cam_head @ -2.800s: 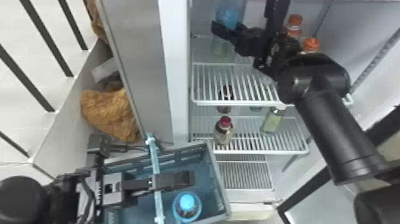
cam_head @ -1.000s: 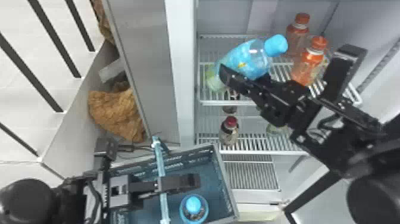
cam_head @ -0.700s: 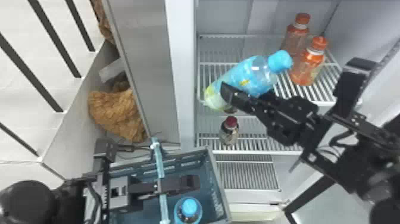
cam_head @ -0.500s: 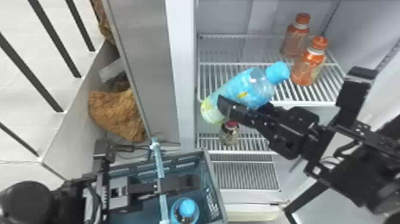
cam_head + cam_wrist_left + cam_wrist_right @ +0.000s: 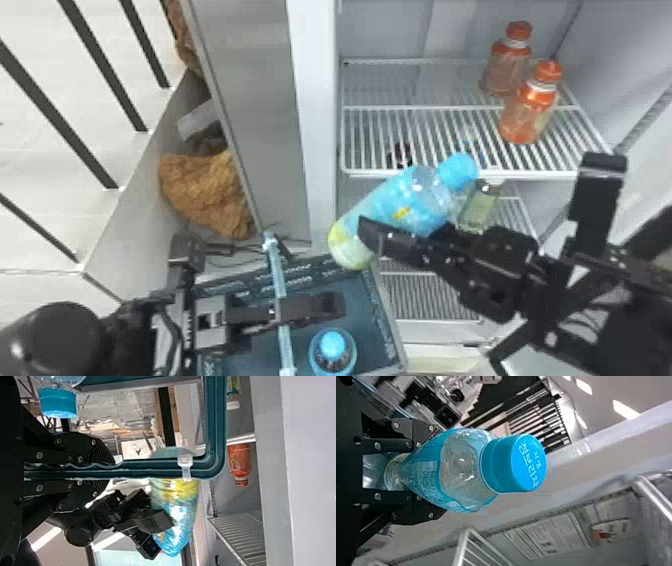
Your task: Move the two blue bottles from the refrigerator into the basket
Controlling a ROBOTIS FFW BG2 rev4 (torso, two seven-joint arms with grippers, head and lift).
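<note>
I can't make out the far finger of my right pincer [image 5: 400, 231] behind the blue bottle [image 5: 385, 210] it grips round the label, and the basket [image 5: 388, 320] runs off the head view's bottom edge. The bottle slants cap-up, its base overlapping the basket's far right corner in that view, its cap against the shelf's [image 5: 460, 174] front edge. My left pincer [image 5: 330, 306] clamps the basket's rim, with the other bottle [image 5: 332, 350] upright inside, bare floor beside it.

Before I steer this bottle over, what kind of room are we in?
Hard to say, perhaps a lab or workshop mock-up: an open refrigerator with wire shelves, a basket in front, and a cluttered bench area behind.
</note>
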